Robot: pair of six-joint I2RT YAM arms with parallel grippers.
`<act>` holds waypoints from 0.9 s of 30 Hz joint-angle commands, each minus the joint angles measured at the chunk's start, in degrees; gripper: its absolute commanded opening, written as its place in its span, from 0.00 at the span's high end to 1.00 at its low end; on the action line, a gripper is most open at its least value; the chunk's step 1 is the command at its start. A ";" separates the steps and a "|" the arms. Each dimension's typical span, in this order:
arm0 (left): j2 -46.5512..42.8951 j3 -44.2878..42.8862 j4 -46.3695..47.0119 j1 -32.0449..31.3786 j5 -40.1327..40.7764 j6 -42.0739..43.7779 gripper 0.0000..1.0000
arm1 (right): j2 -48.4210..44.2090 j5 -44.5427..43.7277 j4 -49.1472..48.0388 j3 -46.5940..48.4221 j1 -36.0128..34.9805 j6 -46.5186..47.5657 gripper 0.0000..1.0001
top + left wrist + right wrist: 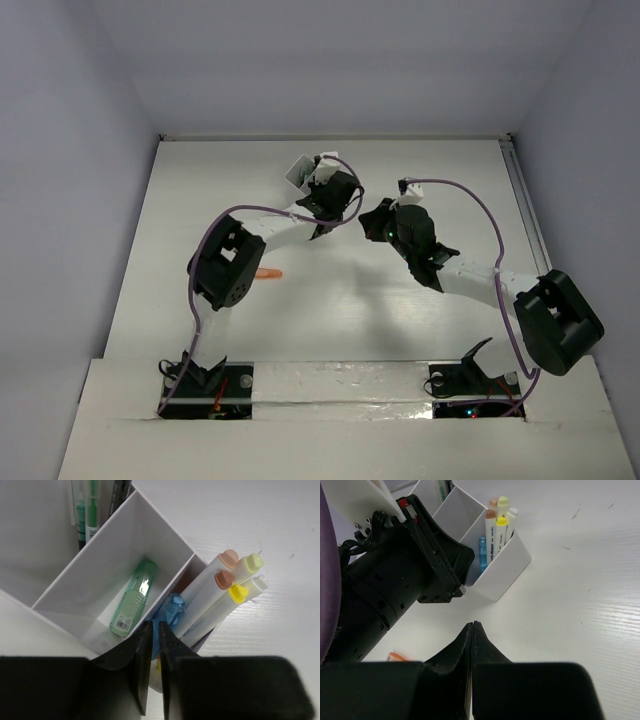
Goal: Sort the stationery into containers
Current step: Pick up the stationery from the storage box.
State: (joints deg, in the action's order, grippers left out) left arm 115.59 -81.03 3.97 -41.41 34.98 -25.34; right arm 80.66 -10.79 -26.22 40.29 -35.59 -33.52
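The white three-compartment container (pixel 100 555) stands at the back of the table (pixel 300 172). One end compartment holds thin green and dark pens (pixel 87 510). A chunky green piece (pixel 134 599) lies in the middle one. A blue piece (pixel 172 607) and white highlighters (pixel 225 580) with orange and yellow caps fill the other end compartment (pixel 505 570). My left gripper (pixel 153 627) hovers slightly open just above the blue piece, with nothing seen gripped (pixel 322 185). To its right, my right gripper (pixel 472 625) is shut and empty over bare table (pixel 380 222). An orange piece (pixel 268 272) lies on the table beside the left arm.
The orange piece (pixel 396 656) also shows at the lower left of the right wrist view, partly behind the right gripper's black finger. Walls enclose the table on three sides. A purple cable (pixel 480 210) loops above the right arm.
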 commanded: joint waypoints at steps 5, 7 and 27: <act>-2.04 -2.19 -0.89 -0.16 4.13 0.64 0.70 | 0.02 0.50 -3.49 -0.22 0.17 -0.41 1.00; -0.29 -4.30 -2.64 -0.16 3.95 0.38 0.70 | -0.15 0.42 -3.23 -0.04 0.17 -0.23 1.00; 5.87 -8.53 -6.08 -0.16 5.18 -0.15 0.77 | -1.65 0.15 -3.84 -1.18 0.17 -0.41 1.00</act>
State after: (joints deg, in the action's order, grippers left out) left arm 120.27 -88.01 -0.62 -42.39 37.82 -25.58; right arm 80.62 -10.09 -26.72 39.94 -35.59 -33.89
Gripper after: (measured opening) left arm 0.235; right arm 0.010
